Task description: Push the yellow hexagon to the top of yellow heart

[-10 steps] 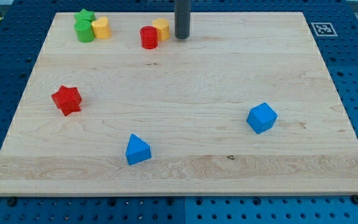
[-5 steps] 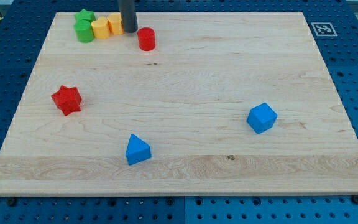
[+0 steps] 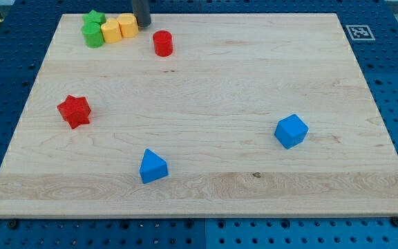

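The yellow hexagon [image 3: 127, 25] sits near the view's top left, touching the right side of the yellow heart [image 3: 110, 31]. My tip [image 3: 143, 23] stands just to the right of the hexagon, at the board's top edge, touching or nearly touching it. The rod runs up out of the view.
A green star [image 3: 94, 16] and a green cylinder [image 3: 93, 34] sit left of the heart. A red cylinder [image 3: 162, 43] lies right of and below my tip. A red star [image 3: 74, 111] is at the left; a blue triangle [image 3: 152, 166] and a blue cube [image 3: 291, 131] lie lower.
My tip swept left along the top, pushing the yellow hexagon away from the red cylinder until it met the yellow heart. In the last half second the tip rose slightly towards the view's top.
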Available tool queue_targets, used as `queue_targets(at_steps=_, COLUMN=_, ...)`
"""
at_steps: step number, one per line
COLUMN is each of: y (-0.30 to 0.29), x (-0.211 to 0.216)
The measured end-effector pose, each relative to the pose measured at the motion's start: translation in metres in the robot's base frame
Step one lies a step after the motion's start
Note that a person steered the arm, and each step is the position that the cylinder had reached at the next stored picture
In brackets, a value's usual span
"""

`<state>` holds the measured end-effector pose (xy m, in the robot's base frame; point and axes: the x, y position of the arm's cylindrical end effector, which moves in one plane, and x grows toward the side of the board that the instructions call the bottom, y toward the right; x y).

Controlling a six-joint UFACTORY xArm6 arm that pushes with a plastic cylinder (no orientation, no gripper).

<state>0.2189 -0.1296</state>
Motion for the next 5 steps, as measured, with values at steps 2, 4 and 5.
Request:
queue_targets(at_steps=2, y=-0.03, x=0.0)
queue_targets(at_steps=4, y=-0.008, x=0.0)
queue_targets(at_steps=5, y=0.01, x=0.006)
